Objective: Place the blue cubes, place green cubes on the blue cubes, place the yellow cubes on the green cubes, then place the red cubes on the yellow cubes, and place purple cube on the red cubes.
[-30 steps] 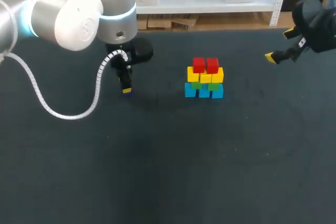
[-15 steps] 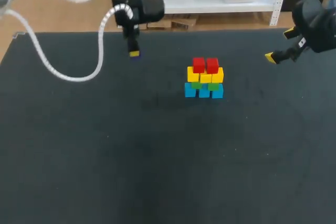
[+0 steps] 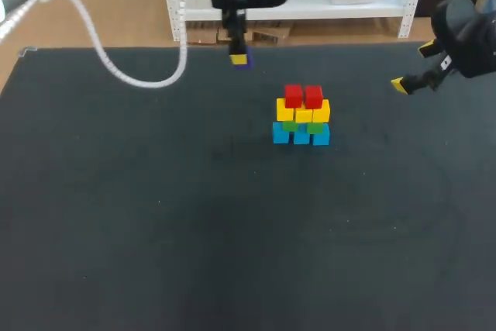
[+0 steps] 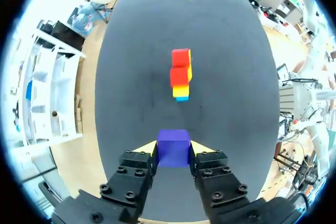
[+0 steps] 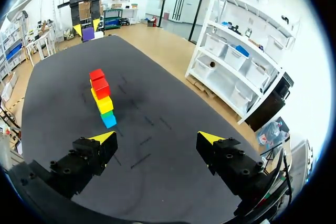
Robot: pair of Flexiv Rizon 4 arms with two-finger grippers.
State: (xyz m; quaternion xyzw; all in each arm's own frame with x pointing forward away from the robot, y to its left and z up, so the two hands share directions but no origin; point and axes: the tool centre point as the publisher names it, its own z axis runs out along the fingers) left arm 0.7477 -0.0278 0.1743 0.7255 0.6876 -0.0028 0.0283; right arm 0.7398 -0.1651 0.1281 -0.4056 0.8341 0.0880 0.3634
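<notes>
A stack of cubes [image 3: 301, 116] stands on the black table [image 3: 194, 222]: blue cubes at the bottom, green on them, yellow above, two red cubes [image 3: 303, 96] on top. My left gripper [image 3: 239, 59] hangs high over the table's far edge, left of the stack, shut on a purple cube [image 4: 173, 148]. In the left wrist view the stack [image 4: 181, 75] lies ahead of the held cube. My right gripper [image 3: 409, 69] stands open at the far right, empty; its wrist view shows the stack [image 5: 102, 97] ahead, beyond the left fingertip, and the left gripper [image 5: 86, 30] with the purple cube far off.
The left arm's white cable [image 3: 116, 67] hangs in a loop over the table's far left part. No other loose objects lie on the dark table surface.
My left gripper has risen off the table with the purple cube and moved right and toward the far edge, closer to the stack. The right arm has not moved.
</notes>
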